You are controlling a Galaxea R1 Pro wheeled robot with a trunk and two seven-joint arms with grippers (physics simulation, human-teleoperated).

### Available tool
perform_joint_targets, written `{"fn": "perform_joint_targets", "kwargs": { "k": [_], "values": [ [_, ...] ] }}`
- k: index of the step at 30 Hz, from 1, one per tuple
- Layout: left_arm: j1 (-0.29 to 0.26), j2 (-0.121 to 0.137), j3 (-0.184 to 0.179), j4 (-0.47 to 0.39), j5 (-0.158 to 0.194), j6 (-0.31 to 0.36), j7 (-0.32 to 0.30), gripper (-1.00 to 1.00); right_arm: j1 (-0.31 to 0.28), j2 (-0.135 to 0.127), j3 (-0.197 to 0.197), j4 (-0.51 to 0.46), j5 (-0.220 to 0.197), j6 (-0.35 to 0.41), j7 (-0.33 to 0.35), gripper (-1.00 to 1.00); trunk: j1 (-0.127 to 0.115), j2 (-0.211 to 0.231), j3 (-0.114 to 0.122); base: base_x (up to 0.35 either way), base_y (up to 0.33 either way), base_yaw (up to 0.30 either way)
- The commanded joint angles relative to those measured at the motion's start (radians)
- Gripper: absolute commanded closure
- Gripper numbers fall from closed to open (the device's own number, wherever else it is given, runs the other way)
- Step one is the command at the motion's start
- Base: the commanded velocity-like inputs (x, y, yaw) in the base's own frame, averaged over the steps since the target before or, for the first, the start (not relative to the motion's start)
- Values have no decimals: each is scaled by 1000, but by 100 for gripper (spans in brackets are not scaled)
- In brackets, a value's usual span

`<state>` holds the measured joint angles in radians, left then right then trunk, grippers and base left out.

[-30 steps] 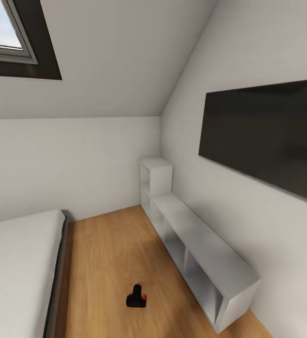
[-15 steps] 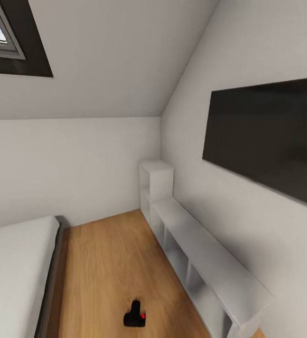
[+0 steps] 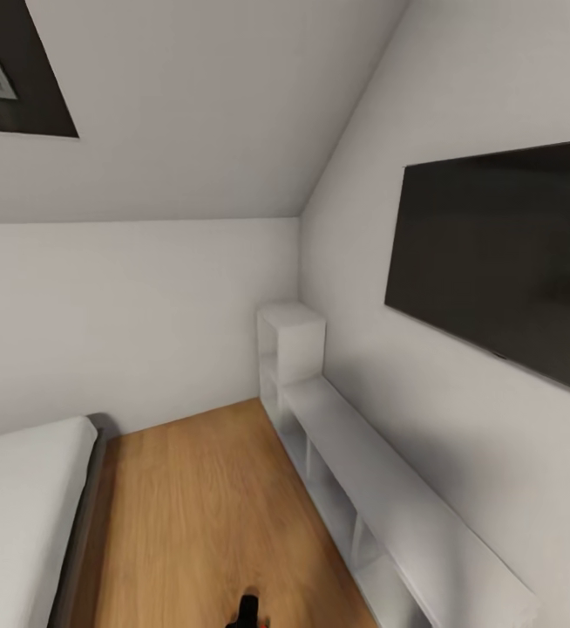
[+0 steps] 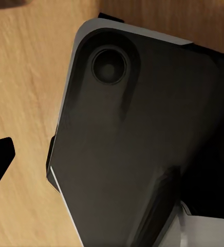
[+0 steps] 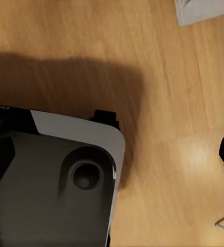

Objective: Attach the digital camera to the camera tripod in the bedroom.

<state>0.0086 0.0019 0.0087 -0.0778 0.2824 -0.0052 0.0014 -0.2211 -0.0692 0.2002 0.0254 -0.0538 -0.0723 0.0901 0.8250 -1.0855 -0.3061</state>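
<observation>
At far left a dark-framed skylight [image 3: 10, 83] cuts the sloped ceiling, and below it lies the corner of the bed [image 3: 23, 488] with its white mattress. Next comes the wood floor [image 3: 198, 506], and at the bottom edge of my head view sits the digital camera [image 3: 248, 612] — only its black top shows, so I judge its pose loosely. It looks small, rigid and light, with smooth sides that may slip; I would take it across the boxy body, clear of the lens, which seems the fragile part. To the right runs a low white shelf unit [image 3: 381, 506] with a taller cube stack [image 3: 291, 344] at its end; the open compartments I can see into hold nothing. Above hangs a black wall screen [image 3: 503, 253]. My wrist views look down on my own dark base over the floor — I cannot tell how wide either gripper stands or whether it holds anything.
</observation>
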Motion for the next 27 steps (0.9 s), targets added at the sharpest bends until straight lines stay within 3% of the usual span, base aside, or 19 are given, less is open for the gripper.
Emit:
{"fn": "perform_joint_targets", "kwargs": {
  "k": [1, 14, 27],
  "values": [
    [1, 0, 0, -2, 4, -1, 0, -100, -1, 0, 6, 3, -6, -5, 4, -100, 1, -1, -1, 323, 0, 0],
    [1, 1, 0, -2, 4, -1, 0, -100, -1, 0, 7, 5, -6, -4, 4, -100, 1, -1, -1, 307, 0, 0],
    [1, 1, -1, -3, 4, -1, 0, -100, -1, 1, 6, 5, -6, -6, 3, -100, 1, -1, -1, 69, 0, 0]
  ]
}}
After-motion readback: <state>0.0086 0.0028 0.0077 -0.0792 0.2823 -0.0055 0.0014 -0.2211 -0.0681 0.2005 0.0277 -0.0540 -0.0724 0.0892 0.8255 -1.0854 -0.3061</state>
